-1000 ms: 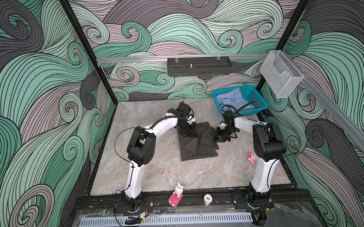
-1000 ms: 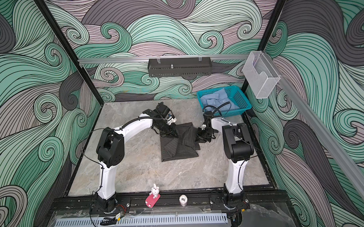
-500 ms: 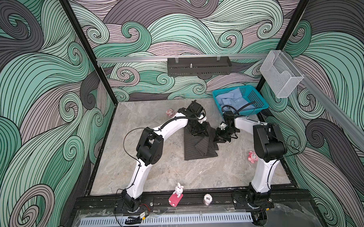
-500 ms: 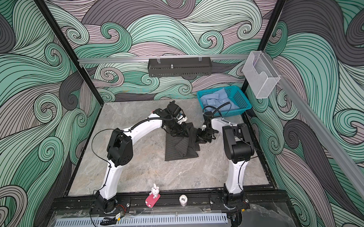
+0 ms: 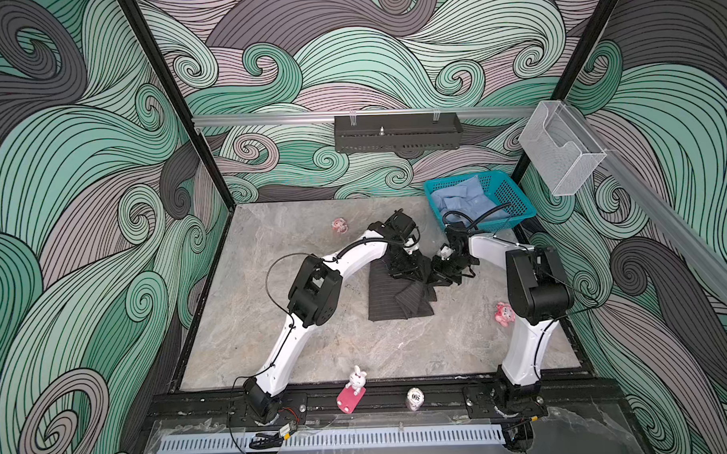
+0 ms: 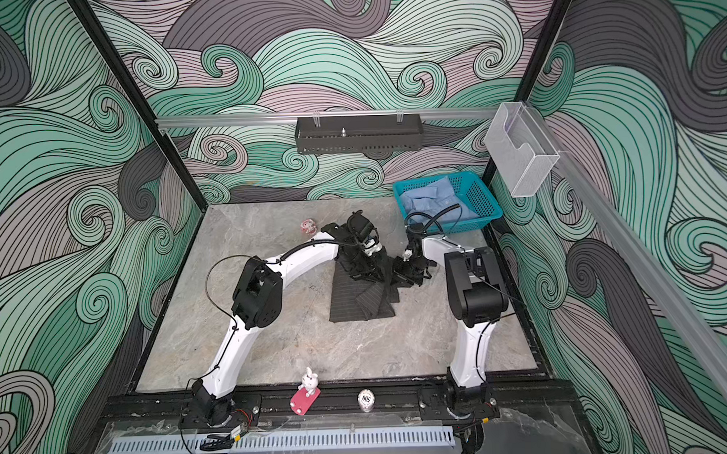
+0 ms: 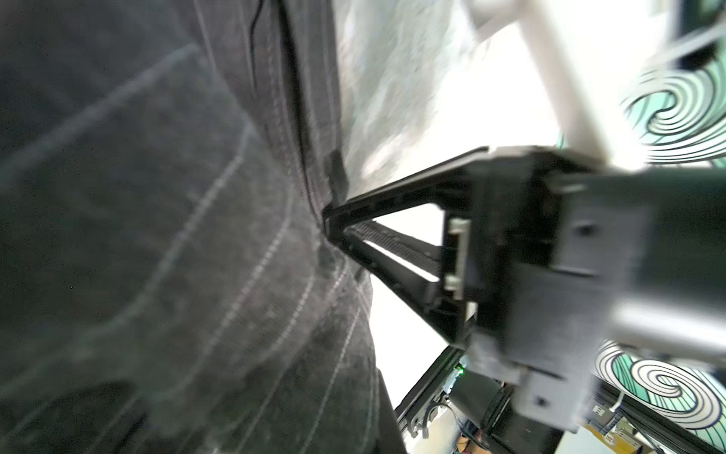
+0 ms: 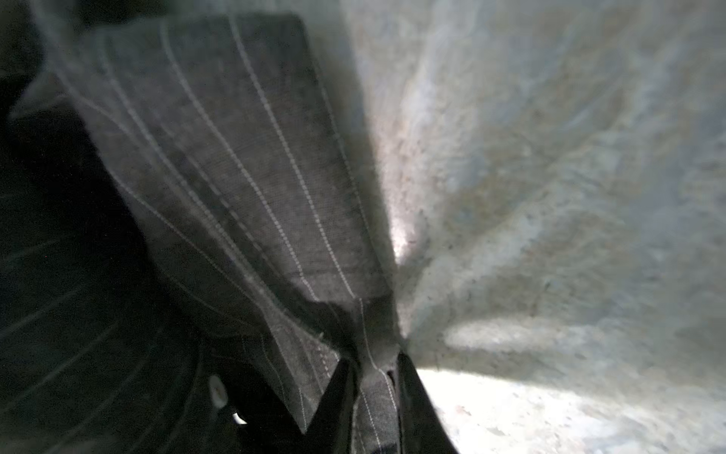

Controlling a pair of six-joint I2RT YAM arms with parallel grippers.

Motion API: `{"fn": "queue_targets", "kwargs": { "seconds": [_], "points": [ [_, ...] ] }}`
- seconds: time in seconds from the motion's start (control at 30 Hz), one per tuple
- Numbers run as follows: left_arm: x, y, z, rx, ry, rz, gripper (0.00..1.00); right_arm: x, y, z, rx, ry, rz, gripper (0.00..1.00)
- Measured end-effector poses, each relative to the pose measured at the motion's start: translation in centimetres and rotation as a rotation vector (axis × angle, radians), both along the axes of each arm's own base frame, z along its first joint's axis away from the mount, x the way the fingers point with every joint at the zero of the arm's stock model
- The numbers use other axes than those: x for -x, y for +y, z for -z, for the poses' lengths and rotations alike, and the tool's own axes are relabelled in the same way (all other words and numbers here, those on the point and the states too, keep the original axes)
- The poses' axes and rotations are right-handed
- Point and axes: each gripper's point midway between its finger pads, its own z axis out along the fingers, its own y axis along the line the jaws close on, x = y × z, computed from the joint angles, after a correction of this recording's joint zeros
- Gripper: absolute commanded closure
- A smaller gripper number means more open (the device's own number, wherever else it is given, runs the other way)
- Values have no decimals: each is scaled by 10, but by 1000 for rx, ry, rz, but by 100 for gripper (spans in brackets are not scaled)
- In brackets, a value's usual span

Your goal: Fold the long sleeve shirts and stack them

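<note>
The left fingers (image 7: 393, 198) are closed tightly on an edge of the charcoal pinstriped shirt (image 5: 391, 302). The right fingers (image 8: 414, 412) pinch a fold of the same shirt.

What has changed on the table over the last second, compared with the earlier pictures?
The left tool, shut on the dark pinstriped shirt, swung toward the right tool, folding the shirt's left side over so it lies narrower. The right tool kept pinching the right edge; the light blue shirt stayed in the basket.
</note>
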Motion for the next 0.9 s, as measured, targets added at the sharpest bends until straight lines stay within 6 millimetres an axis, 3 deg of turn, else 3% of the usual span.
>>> {"fn": "queue_targets", "kwargs": {
  "seconds": [0.23,0.37,0.53,0.6,0.7,0.77,0.9],
  "points": [
    [-6,-4,1,3,0,-18,99,3,0,0,0,4,0,79],
    [-7,-4,13,-13,15,-24,81,3,-1,-3,0,-1,0,77],
    [-10,-2,11,-17,15,-39,57,0,-4,-19,14,-43,13,63],
    [-12,0,6,-14,3,-44,53,-2,-7,-32,32,-81,22,57],
    [-16,7,-20,6,-41,-55,51,-5,-15,-60,68,-153,38,52],
    [-18,16,-48,31,-92,-62,50,-8,-19,-80,87,-206,46,51],
    [-14,41,-97,93,-171,-93,50,-16,-14,-115,87,-302,34,57]
  ]
}}
